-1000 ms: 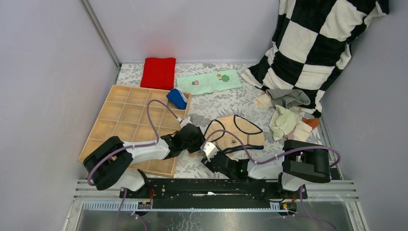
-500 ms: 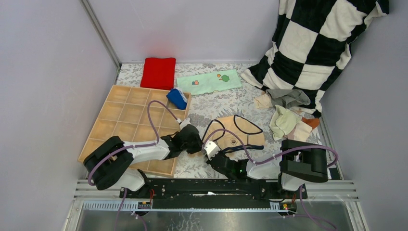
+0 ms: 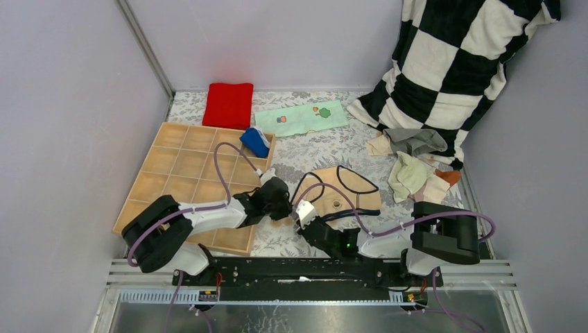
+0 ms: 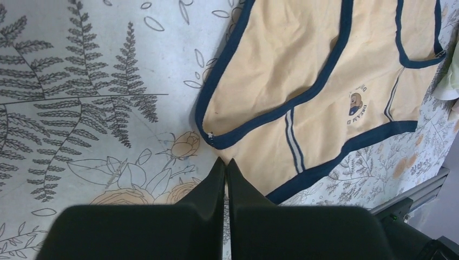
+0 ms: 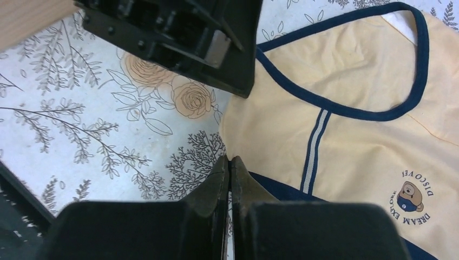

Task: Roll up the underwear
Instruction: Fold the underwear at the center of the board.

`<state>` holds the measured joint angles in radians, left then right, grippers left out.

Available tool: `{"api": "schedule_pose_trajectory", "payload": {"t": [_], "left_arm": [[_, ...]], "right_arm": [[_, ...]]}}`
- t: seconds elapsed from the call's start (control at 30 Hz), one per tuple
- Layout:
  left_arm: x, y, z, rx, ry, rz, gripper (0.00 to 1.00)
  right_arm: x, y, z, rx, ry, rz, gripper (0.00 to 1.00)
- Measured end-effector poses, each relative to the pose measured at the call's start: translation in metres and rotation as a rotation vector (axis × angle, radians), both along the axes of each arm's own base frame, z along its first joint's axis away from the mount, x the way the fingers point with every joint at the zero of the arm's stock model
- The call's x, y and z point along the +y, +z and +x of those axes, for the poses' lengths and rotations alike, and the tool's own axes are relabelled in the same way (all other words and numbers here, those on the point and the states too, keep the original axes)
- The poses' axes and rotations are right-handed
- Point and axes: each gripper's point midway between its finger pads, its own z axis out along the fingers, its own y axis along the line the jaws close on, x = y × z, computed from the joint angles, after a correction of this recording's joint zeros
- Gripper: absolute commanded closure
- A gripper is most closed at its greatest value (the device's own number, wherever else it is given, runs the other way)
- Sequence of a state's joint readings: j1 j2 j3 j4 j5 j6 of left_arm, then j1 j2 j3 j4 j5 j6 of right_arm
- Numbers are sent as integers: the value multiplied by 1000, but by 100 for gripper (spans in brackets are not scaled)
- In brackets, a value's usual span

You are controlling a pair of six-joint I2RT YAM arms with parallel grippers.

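The tan underwear [image 3: 344, 189] with dark trim lies flat on the floral cloth in front of the arms. My left gripper [image 3: 287, 211] and right gripper [image 3: 300, 209] meet at its near-left corner. In the left wrist view the left gripper [image 4: 226, 160] is shut, its tips pinching the tan underwear [image 4: 303, 97] at its edge. In the right wrist view the right gripper [image 5: 228, 158] is shut on the corner of the tan underwear [image 5: 352, 135], with dark trim between its tips. The left gripper's black body [image 5: 178, 32] sits close above it.
A wooden grid tray [image 3: 187, 180] lies at left, with a blue striped brief [image 3: 255, 141] in a far cell. A red cloth [image 3: 228, 104] and a mint printed cloth [image 3: 301, 118] lie at the back. More underwear [image 3: 416, 163] is piled below a checkered blanket [image 3: 457, 62] at right.
Both grippers have closed from open onto the near-left corner of the tan underwear. The arms have barely shifted.
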<state>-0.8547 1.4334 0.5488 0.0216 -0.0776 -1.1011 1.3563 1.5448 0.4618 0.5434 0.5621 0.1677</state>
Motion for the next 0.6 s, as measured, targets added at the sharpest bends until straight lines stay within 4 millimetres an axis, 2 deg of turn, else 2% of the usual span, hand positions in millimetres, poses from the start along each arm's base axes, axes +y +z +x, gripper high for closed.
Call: {"api": "schedule_pose_trajectory", "payload": {"t": [0.23,0.47,0.6], "left_arm": [[2,15,9,-26,8,40,100],[24,49,8,-95,48,67,100],[36,54,2,-103,44,102,100]], "right_arm": [[21,18,-10,64,44,80,100],[47,39,-16,98,79,165,100],[52,42,-20,123,67,200,100]]}}
